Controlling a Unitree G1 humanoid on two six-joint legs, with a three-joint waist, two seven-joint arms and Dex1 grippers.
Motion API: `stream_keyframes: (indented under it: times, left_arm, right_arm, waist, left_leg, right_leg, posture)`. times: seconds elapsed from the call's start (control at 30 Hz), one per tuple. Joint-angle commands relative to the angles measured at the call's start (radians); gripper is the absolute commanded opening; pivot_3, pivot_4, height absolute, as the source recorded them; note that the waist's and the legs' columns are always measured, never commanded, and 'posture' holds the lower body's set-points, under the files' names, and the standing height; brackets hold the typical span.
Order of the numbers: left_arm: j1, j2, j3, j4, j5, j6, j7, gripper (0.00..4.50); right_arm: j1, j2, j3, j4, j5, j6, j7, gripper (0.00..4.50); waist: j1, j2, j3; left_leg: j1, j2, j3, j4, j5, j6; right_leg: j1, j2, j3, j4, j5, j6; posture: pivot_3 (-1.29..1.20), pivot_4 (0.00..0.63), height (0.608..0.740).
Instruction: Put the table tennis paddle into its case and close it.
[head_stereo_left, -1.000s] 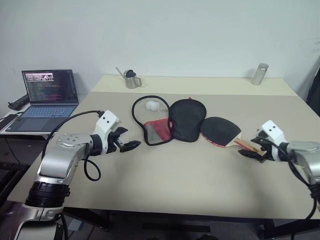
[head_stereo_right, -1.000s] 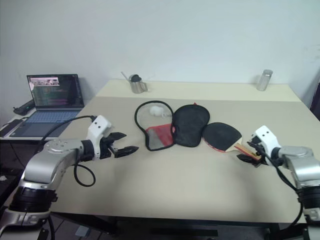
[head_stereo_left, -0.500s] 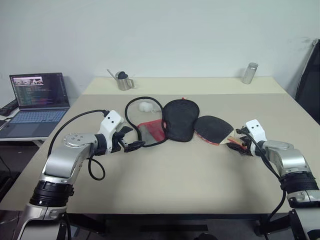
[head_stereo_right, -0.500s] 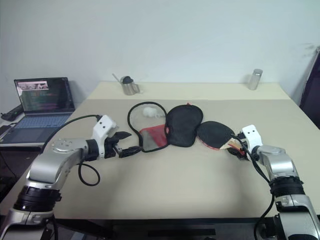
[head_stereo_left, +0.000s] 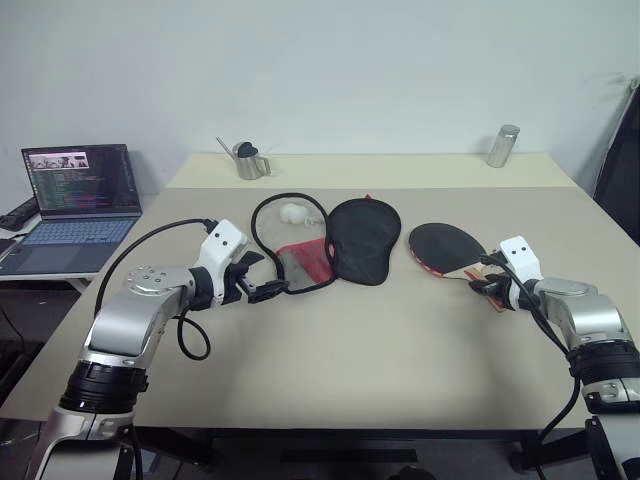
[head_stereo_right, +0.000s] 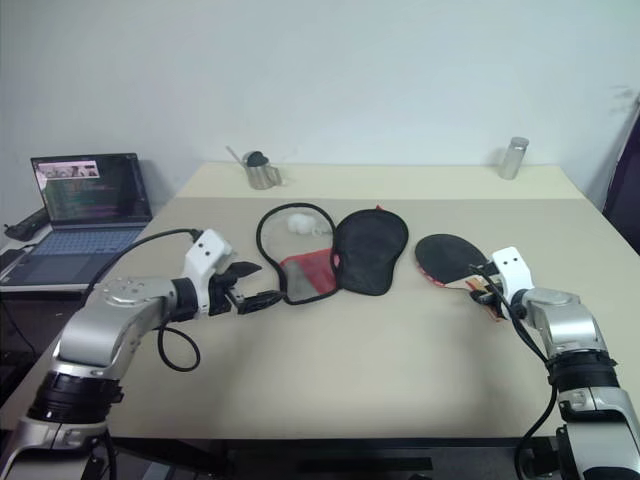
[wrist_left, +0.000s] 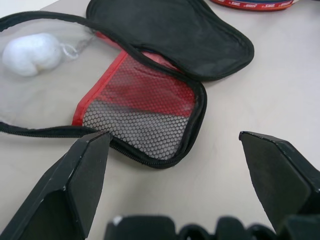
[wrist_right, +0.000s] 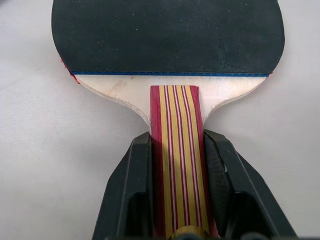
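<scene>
The table tennis paddle (head_stereo_left: 445, 245) shows its black face up, just right of the case with a gap of bare table between them. My right gripper (wrist_right: 177, 141) is shut on its striped wooden handle (wrist_right: 176, 165). The case (head_stereo_left: 362, 238) lies open at the table's middle, its black half on the right and its red mesh half (wrist_left: 140, 107) on the left. A white ball (head_stereo_left: 293, 212) rests inside the zipper loop. My left gripper (head_stereo_left: 262, 290) hovers open just short of the mesh half's near edge, holding nothing.
A laptop (head_stereo_left: 75, 190) stands open on a side table at the left. A metal cup (head_stereo_left: 245, 160) sits at the table's back left and a metal cylinder (head_stereo_left: 503, 146) at the back right. The table's front half (head_stereo_left: 380, 360) is bare.
My right gripper has shut on the paddle's handle, and the paddle has slid right, away from the case it was touching. The left arm has moved slightly right, toward the case. The camera turned earlier on.
</scene>
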Motion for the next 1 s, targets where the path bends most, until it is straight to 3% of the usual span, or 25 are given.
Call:
stream_keyframes:
  times: [0.03,0.23,0.33,0.53,0.7,1.0]
  left_arm:
    - [-0.031,0.015,0.031,0.027,0.011,-0.032,0.008,4.50]
    - [-0.043,0.007,0.026,0.049,0.015,-0.044,0.008,4.50]
    - [-0.051,0.001,0.020,0.061,0.020,-0.048,0.008,4.50]
    - [-0.069,-0.018,0.005,0.081,0.030,-0.055,0.013,4.50]
    - [-0.053,-0.024,0.012,0.053,0.027,-0.038,0.024,4.50]
    - [0.011,-0.027,0.040,-0.025,0.007,0.006,0.068,4.50]
  right_arm:
    - [-0.020,-0.009,-0.083,-0.142,0.050,0.100,-0.039,1.05]
    - [-0.124,0.071,-0.164,-0.252,0.086,0.233,-0.182,1.05]
    - [-0.223,0.163,-0.201,-0.282,0.112,0.285,-0.276,1.05]
    - [-0.398,0.475,-0.173,-0.271,0.131,0.274,-0.455,1.05]
    - [-0.482,0.691,-0.168,-0.071,0.107,0.129,-0.582,1.05]
    - [-0.590,0.807,-0.233,0.415,0.115,-0.203,-0.714,1.05]
  waist:
    - [0.000,0.000,0.000]
    - [-0.007,0.000,0.000]
    - [-0.010,0.000,0.000]
    - [-0.015,0.000,0.000]
    - [-0.023,0.000,0.000]
    - [-0.025,-0.001,-0.001]
  left_leg:
    - [0.000,0.000,0.000,0.000,0.000,0.000]
    - [0.000,0.001,0.003,-0.001,0.000,0.000]
    - [0.000,0.002,0.007,-0.002,0.000,0.000]
    - [-0.007,0.002,0.012,0.000,0.000,0.000]
    - [-0.007,0.001,0.012,0.000,0.000,0.000]
    - [-0.008,0.000,0.011,0.000,0.000,0.000]
  right_leg:
    - [0.000,0.000,0.000,0.000,0.000,0.000]
    - [-0.002,0.000,0.003,0.001,0.000,0.000]
    - [-0.005,0.001,0.007,0.003,0.000,0.000]
    - [-0.019,0.001,0.012,0.012,0.000,0.000]
    - [-0.021,0.001,0.013,0.014,0.000,0.000]
    - [-0.020,0.001,0.013,0.013,0.000,0.000]
  posture:
    - [0.00,0.150,0.740]
    - [0.00,0.150,0.740]
    - [0.00,0.150,0.740]
    - [0.00,0.150,0.740]
    - [0.00,0.150,0.740]
    - [0.00,0.150,0.740]
